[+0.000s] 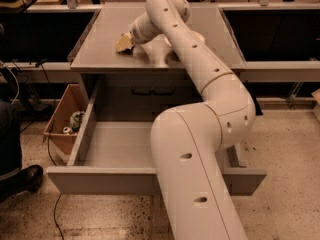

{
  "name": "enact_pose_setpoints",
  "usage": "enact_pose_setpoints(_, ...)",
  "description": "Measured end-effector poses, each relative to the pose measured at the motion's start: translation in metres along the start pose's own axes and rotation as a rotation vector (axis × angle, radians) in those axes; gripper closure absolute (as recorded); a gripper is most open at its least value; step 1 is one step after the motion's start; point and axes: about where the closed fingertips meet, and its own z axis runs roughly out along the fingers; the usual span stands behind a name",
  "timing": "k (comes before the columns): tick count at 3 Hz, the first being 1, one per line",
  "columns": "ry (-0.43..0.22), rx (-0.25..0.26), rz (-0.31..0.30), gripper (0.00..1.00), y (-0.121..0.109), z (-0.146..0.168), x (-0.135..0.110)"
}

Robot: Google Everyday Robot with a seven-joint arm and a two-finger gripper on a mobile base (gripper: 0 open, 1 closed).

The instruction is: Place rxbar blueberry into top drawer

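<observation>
Grey countertop point(100, 34) across upper frame; gripper point(125, 43) low on it at 11 o'clock, grip state indiscernible. Bar not discernible beside gripper. Drawer point(100, 179) open below, towards 6 o'clock.

Tan gripper point(125, 43) over grey countertop point(100, 49) — grey top drawer point(100, 180), white arm point(200, 149), brown box point(60, 118), speckled floor point(285, 204).

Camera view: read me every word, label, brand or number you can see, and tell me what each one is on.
No text can be read anywhere.
Cardboard box left of the open drawer: the things inside are too blurred to show any print.
Pincer, low over the left part of the countertop: no marking shows.
Arm: only plain dark round holes, no lettering.
</observation>
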Motion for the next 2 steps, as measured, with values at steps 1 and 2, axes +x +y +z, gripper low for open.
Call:
enact_pose_setpoints(1,0.000,0.000,0.000,0.87,0.0000,0.0000,0.0001)
enact_pose_setpoints(2,0.000,0.000,0.000,1.00,-0.0001,-0.0022,-0.0025)
